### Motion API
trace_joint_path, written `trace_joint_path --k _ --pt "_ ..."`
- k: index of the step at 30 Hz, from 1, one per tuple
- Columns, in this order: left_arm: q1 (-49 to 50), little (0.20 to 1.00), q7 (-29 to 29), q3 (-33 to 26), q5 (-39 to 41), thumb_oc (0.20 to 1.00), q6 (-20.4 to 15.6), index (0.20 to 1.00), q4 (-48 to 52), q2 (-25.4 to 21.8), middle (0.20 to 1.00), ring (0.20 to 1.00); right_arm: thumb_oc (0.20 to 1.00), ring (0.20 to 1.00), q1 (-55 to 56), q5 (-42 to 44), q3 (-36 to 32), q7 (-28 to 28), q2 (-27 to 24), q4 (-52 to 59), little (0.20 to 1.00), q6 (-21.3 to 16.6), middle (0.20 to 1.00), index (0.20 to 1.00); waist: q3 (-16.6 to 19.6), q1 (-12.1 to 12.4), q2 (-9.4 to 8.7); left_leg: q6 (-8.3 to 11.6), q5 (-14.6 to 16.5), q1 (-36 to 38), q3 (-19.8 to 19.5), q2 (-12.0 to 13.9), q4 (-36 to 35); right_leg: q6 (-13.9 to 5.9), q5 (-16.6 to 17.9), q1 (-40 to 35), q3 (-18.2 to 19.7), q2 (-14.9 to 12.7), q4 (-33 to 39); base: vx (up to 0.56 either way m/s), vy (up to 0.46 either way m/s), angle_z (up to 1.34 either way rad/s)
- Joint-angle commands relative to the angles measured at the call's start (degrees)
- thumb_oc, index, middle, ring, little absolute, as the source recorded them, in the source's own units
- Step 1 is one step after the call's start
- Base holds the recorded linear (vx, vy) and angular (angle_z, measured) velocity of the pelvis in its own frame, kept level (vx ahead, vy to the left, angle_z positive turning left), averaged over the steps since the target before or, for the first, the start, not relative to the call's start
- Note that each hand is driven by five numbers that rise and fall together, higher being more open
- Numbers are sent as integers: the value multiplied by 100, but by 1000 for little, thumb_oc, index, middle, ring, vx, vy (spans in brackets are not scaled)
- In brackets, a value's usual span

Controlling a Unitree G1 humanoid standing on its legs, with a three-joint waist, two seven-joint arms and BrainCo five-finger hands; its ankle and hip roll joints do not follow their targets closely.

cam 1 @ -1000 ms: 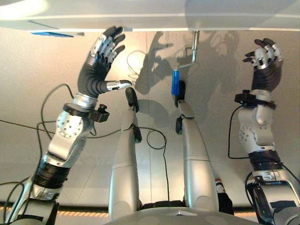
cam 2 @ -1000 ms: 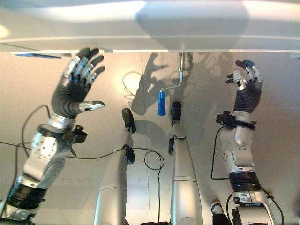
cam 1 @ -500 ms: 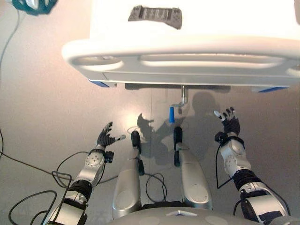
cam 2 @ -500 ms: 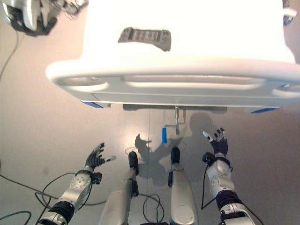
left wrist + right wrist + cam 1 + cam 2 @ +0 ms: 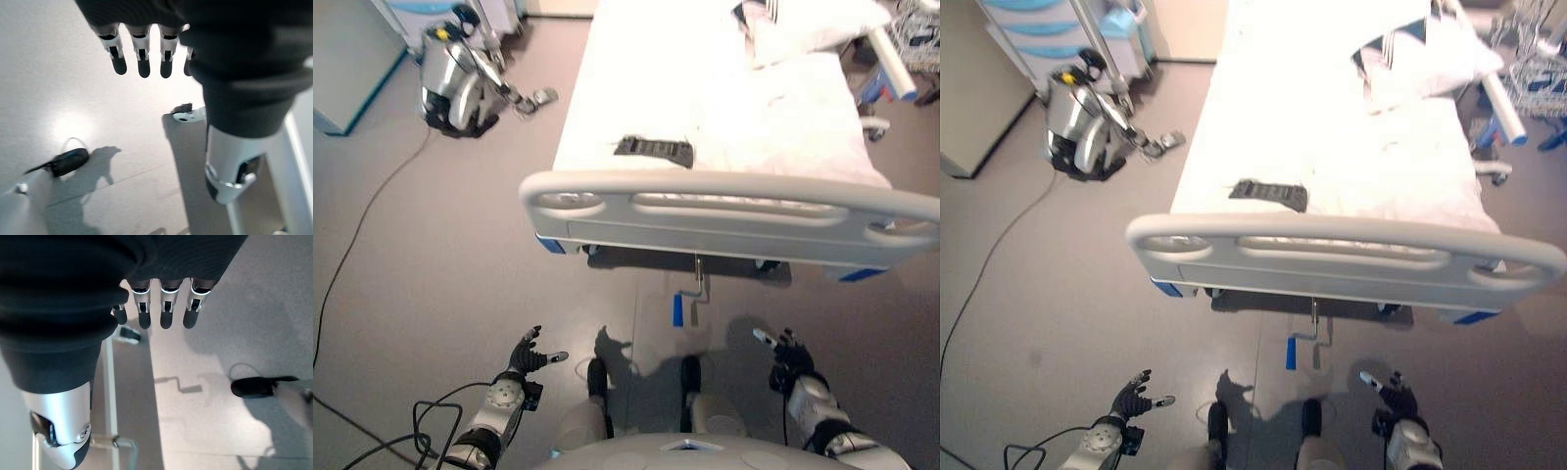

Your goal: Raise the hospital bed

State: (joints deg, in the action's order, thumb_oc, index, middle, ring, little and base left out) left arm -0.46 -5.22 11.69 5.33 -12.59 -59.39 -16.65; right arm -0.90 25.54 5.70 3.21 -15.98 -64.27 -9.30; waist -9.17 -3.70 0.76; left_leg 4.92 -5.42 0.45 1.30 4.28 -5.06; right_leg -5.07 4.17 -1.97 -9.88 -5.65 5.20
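Note:
The hospital bed stands in front of me, its white footboard (image 5: 724, 211) running across the view. Under the footboard a metal crank hangs down, ending in a blue handle (image 5: 677, 310) above the grey floor. My left hand (image 5: 527, 354) is low on the left, open with its fingers (image 5: 142, 54) straight and nothing in it. My right hand (image 5: 786, 357) is low on the right, also open, its fingers (image 5: 166, 308) straight and empty. Both hands are well short of the blue handle, one on each side of it.
A black remote (image 5: 653, 149) lies on the white mattress near the footboard, and a pillow (image 5: 1425, 54) sits at the far end. A grey machine (image 5: 460, 83) stands on the floor at the far left, beside a cabinet (image 5: 342, 59). A cart (image 5: 1538, 69) is at the far right.
The whole picture has pulled back and up, so the camera has moved: the bed now shows from above. Both hands stay open and away from the crank.

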Motion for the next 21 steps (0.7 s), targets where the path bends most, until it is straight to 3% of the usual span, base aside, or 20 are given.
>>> trace_joint_path --k 1,11,21 --pt "-226 1000 32 -209 -63 1000 -17 1000 -307 -2 1000 1000 1000 1000 -107 -287 123 -133 37 -89 1000 62 1000 1000 158 15 -198 -74 481 338 108 -186 209 -456 -80 30 65 -118 -363 38 19 0" --pt "-162 1000 173 -256 -212 1000 187 1000 -849 148 1000 1000 1000 1000 -69 -1406 434 -120 111 -890 1000 415 1000 1000 502 75 -223 -106 511 649 131 -175 36 -449 -58 -309 67 -128 -155 16 10 -1" --pt "-179 1000 225 -114 -228 1000 227 1000 -874 327 1000 1000 1000 1000 -172 -2041 800 -69 192 -880 1000 486 1000 1000 524 99 -224 -134 554 747 106 -184 58 -446 -79 -446 39 -148 -137 13 4 0"
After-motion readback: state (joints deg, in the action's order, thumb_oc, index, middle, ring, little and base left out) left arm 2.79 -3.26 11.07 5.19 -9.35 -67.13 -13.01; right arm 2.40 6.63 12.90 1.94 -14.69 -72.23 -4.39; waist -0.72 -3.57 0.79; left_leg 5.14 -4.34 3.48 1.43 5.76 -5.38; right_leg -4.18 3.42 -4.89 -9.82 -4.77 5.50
